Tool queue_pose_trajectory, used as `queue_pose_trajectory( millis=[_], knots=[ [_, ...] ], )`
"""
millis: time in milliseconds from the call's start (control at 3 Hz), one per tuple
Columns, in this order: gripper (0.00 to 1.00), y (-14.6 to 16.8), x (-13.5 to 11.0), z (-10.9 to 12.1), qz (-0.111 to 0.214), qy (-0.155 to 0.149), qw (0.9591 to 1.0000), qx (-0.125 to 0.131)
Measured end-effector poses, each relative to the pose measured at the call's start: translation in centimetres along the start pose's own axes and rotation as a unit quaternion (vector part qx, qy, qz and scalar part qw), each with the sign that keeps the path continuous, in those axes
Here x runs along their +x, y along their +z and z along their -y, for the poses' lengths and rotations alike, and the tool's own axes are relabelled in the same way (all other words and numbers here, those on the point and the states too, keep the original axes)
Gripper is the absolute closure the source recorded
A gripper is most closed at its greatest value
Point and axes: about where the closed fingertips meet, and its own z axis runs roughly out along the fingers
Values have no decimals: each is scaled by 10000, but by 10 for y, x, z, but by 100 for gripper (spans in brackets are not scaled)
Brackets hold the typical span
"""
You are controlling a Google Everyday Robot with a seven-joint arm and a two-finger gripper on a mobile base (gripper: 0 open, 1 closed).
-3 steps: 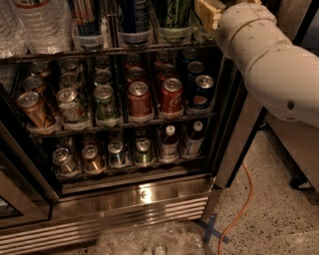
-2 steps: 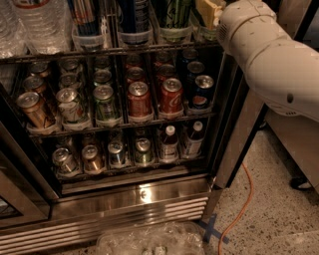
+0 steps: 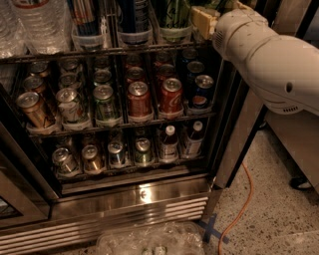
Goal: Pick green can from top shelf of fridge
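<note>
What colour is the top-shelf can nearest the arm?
The green can is light green with dark streaks, camera view; the gripper is just beside it.

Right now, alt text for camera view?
White robot arm reaches from the right, its gripper at the dark wire top shelf beside the tall light-green metallic can; short soda cans fill the lower racks of the stainless-steel fridge.

Arm (image 3: 269, 64): bulky off-white rounded shell, faintly speckled, a seam between its two segments. One dark round recess and a short row of vent slits sit on the wide segment, right of and below the gripper (image 3: 203, 20). Gripper: pale tan blocky piece at the arm's narrow end, by the view's upper edge.
</note>
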Motion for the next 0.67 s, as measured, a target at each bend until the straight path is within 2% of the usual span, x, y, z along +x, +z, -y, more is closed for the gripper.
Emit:
queue_pose_trajectory(
  millis=[333, 667],
  knots=[
    [48, 2, 4, 0, -58, 53, 10000, -2],
    [71, 4, 1, 0, 7, 101, 9999, 13]
  ],
)
